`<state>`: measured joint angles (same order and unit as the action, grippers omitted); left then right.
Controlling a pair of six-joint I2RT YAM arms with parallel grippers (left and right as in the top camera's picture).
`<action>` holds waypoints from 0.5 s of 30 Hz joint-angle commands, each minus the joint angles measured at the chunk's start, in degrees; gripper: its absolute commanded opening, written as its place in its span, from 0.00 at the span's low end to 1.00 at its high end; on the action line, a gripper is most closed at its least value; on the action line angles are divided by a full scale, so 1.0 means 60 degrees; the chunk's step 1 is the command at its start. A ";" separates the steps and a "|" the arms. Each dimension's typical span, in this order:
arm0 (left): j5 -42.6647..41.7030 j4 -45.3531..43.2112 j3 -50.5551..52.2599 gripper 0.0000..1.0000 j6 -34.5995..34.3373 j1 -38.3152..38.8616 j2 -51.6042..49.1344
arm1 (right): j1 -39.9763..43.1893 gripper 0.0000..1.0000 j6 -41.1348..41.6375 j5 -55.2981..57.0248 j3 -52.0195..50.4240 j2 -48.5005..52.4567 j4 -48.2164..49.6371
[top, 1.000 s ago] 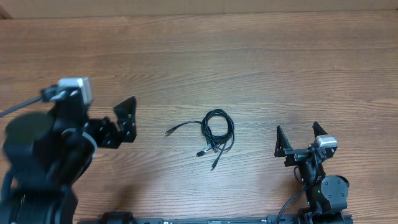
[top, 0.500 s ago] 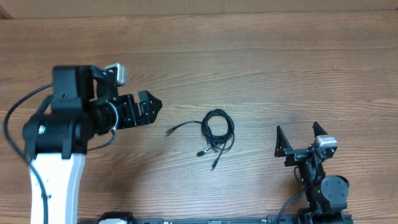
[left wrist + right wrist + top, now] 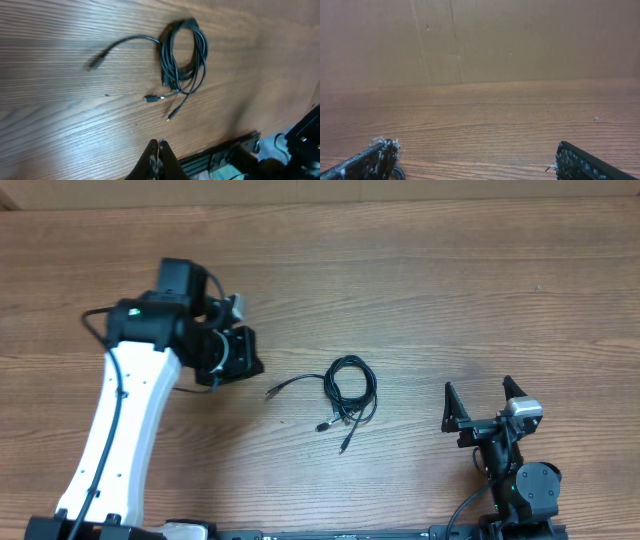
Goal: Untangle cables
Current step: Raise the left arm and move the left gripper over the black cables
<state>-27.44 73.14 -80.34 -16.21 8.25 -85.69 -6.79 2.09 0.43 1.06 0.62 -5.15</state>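
Observation:
The cables [image 3: 350, 390] lie mid-table as a small coil of thin black cords, with one loose end [image 3: 272, 391] trailing left and short plug ends [image 3: 335, 425] below it. In the left wrist view the coil [image 3: 182, 55] sits ahead, with the loose end [image 3: 96, 62] to its left and the plugs [image 3: 152, 98] nearer. My left gripper [image 3: 252, 358] is left of the loose end and above the table. It [image 3: 159, 146] is shut on nothing. My right gripper [image 3: 485, 402] rests open at the right, well clear of the coil, with wood between its fingers [image 3: 380, 157].
A black rail [image 3: 340, 534] runs along the table's front edge and also shows in the left wrist view [image 3: 225, 150]. A brown cardboard wall [image 3: 480, 40] stands behind the table. The right arm's base [image 3: 520, 485] sits at the front right.
The left arm has swung down and right toward the cables' loose end, and its gripper has gone from open to shut. The right arm and the cables have not moved.

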 commanded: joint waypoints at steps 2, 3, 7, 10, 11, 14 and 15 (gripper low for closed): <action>0.0171 -0.0229 0.0160 0.04 -0.0197 0.0663 -0.0339 | -0.0044 1.00 -0.0040 0.0015 -0.0102 -0.0076 0.0055; 0.0200 -0.0321 0.0208 0.04 -0.0240 0.0772 -0.0372 | -0.0044 1.00 -0.0040 0.0015 -0.0102 -0.0076 0.0055; 0.0758 -0.0707 0.0448 0.04 -0.0896 0.1268 -0.0459 | -0.0044 1.00 -0.0040 0.0015 -0.0102 -0.0076 0.0055; 0.1373 -0.0780 0.0525 0.04 -0.1501 0.1596 -0.0503 | -0.0044 1.00 -0.0040 0.0015 -0.0102 -0.0076 0.0055; 0.1541 -0.0776 0.0528 0.04 -0.1690 0.1701 -0.0514 | -0.0044 1.00 -0.0040 0.0015 -0.0102 -0.0076 0.0055; 0.1749 -0.0841 0.0532 0.04 -0.1953 0.1942 -0.0521 | -0.0044 1.00 -0.0040 0.0015 -0.0102 -0.0076 0.0055; 0.1749 -0.0900 0.0532 0.05 -0.1953 0.2011 -0.0521 | -0.0044 1.00 -0.0040 0.0015 -0.0102 -0.0076 0.0055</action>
<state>-19.84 68.42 -77.36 -24.62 19.16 -88.31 -6.81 2.09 0.40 1.06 0.62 -5.13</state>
